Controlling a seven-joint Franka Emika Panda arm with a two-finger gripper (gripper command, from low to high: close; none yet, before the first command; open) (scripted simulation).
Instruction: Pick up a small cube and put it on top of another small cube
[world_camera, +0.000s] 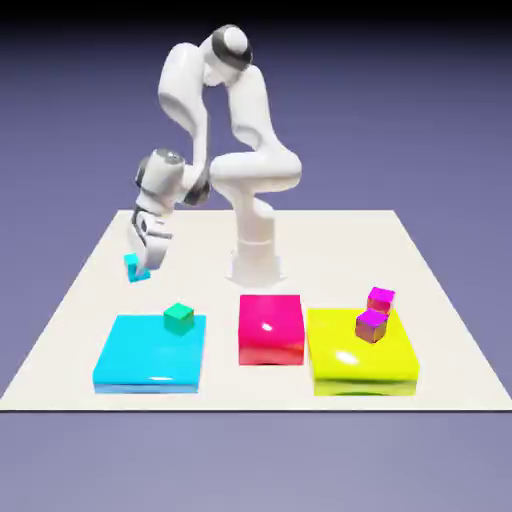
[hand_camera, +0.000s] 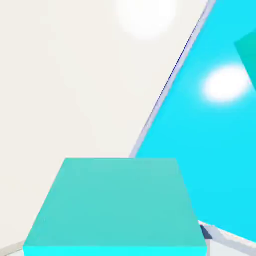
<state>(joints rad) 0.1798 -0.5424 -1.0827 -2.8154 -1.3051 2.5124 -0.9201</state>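
White arm (world_camera: 256, 120), the largest thing on the cream table (world_camera: 330, 245), bends over to the left, its hand low and leaning. Near left lies the cyan slab (world_camera: 151, 352); near right, the yellow slab (world_camera: 335, 368); between them, the smaller pink slab (world_camera: 270, 330).

The gripper (world_camera: 142, 266) is at the far left, beyond the cyan slab. Its fingers are closed on the cyan cube (hand_camera: 117, 205), one at each side, and the cube fills the space between them. The cube is left of the arm's base; whether its underside touches the table, I cannot tell. In the hand view its broad face sits square to the fingers, with one brighter edge along the bottom of the picture. It looks equal-sided, so no long axis stands out. In the exterior view a finger hides part of it.

The green cube (world_camera: 179, 319) rests at the far right part of the cyan slab, a corner toward the near side. Two purple cubes, one nearer (world_camera: 371, 326) and one farther (world_camera: 381, 300), are at the yellow slab's far right part.
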